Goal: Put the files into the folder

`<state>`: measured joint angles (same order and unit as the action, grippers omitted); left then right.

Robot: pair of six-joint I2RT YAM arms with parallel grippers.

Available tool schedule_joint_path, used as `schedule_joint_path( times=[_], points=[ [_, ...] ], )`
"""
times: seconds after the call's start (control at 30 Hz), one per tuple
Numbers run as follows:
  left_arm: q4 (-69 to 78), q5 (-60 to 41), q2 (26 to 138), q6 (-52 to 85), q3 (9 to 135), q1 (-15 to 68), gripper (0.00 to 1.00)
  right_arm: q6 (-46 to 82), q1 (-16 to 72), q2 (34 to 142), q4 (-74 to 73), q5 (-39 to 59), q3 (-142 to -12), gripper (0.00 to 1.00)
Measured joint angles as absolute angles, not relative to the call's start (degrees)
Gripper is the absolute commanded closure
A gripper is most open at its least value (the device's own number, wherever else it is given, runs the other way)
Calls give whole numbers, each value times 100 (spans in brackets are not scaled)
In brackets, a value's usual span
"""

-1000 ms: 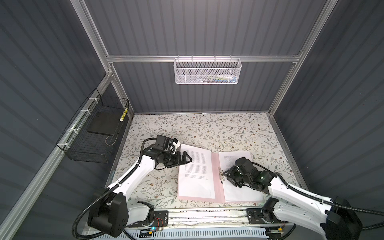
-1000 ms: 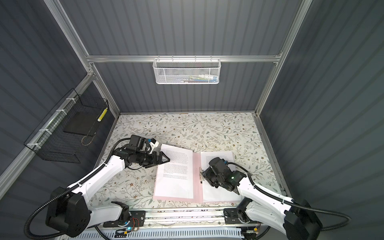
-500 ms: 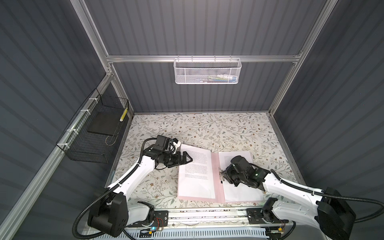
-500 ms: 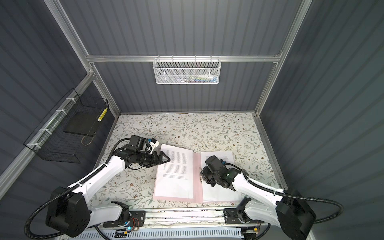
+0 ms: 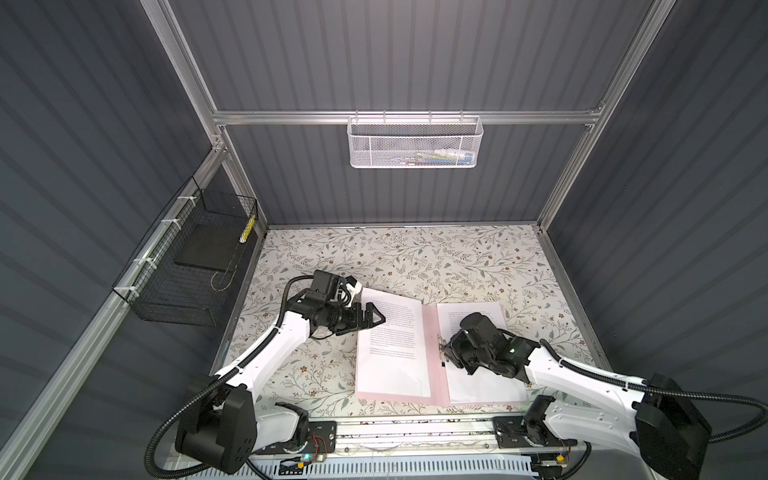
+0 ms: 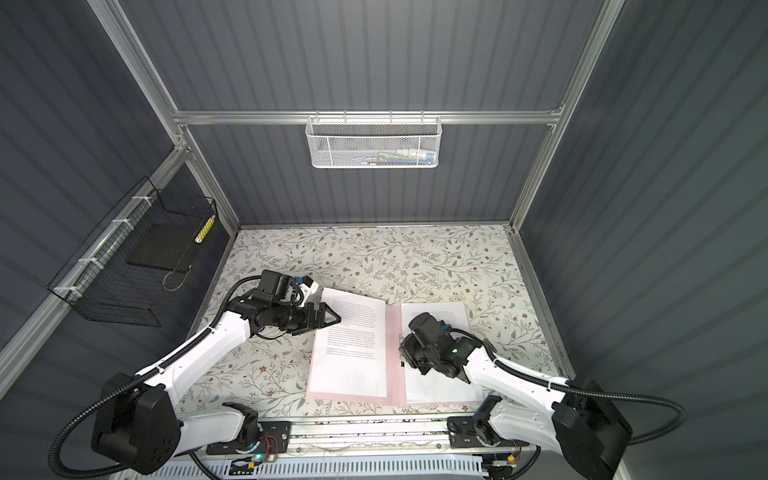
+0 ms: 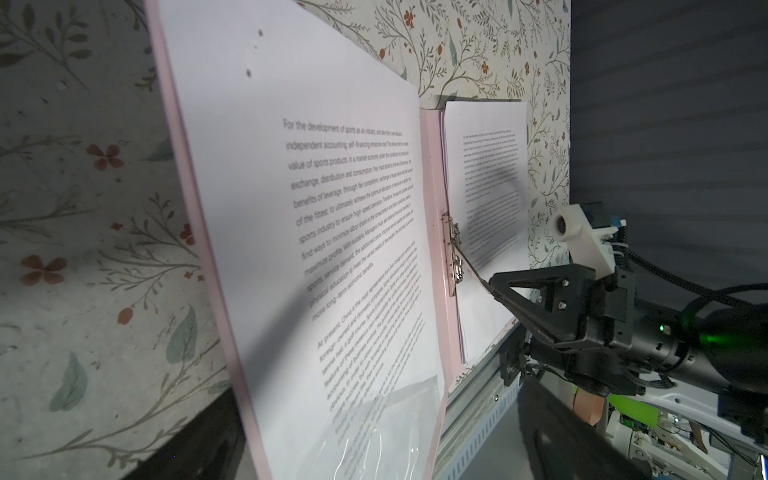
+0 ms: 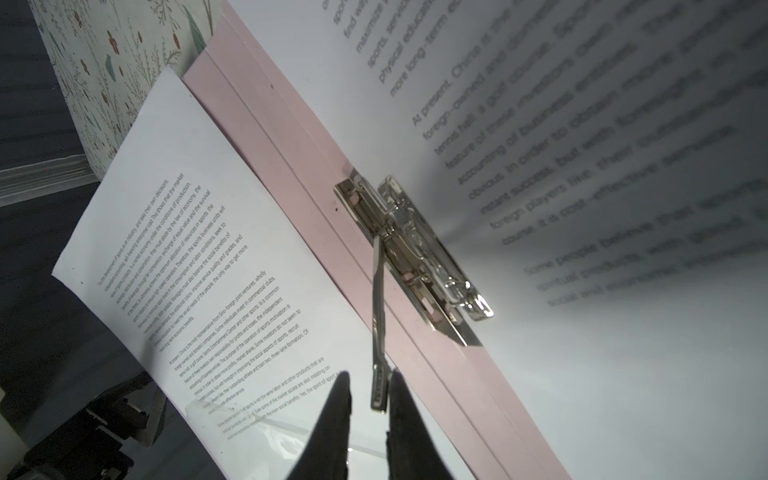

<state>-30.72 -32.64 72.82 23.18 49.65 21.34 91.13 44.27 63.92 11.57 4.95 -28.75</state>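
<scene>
Right wrist view: right gripper (image 8: 369,376) straddles the clip lever (image 8: 379,311) tip, nearly pinching, can't tell if it's clamped. Folder (image 8: 291,145) lies open by the desk's (image 5: 415,257) front edge, spine running front-to-back, files (image 8: 187,257) on both halves. Left gripper (image 5: 376,320) is spread, farther off.

Both top views are bright and sharp over the table (image 5: 415,257), walls (image 5: 415,62) dim and splayed toward the edges. My left wrist view is duller — a soft shadow bands the files (image 7: 332,187), nearest lines blurred. By my right claw (image 8: 369,374) the clip (image 8: 411,249) glints — close print smears out of focus, fingertips (image 8: 332,424) black silhouettes.
</scene>
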Motion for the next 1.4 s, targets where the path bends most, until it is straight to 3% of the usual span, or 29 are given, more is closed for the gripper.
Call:
schedule_joint_path(
  times=[0.4, 0.73, 0.9, 1.0, 1.07, 1.2, 1.4],
  points=[
    [-3074, -3264, 7282, 2318, 4965, 2134, 0, 9255, 4464, 6565, 1127, 491, -2812, 85],
    [-3046, -3264, 7279, 2342, 4930, 2134, 0, 9306, 4480, 6563, 1085, 464, -2808, 100],
    [-3015, -3262, 7249, 2488, 4816, 2134, 1, 9323, 4484, 6587, 1028, 467, -2808, 100],
    [-2945, -3253, 7203, 2709, 4716, 2134, 7, 9290, 4484, 6628, 958, 447, -2810, 100],
    [-2834, -3236, 7199, 2930, 4639, 2134, 18, 9207, 4473, 6709, 923, 425, -2858, 100],
    [-2657, -3155, 7210, 3334, 4554, 2134, 30, 8903, 4311, 7074, 790, 440, -3138, 100],
    [-2421, -3138, 7406, 3653, 4552, 2016, 34, 8326, 3802, 7644, 425, 628, -3548, 100]
  ],
)
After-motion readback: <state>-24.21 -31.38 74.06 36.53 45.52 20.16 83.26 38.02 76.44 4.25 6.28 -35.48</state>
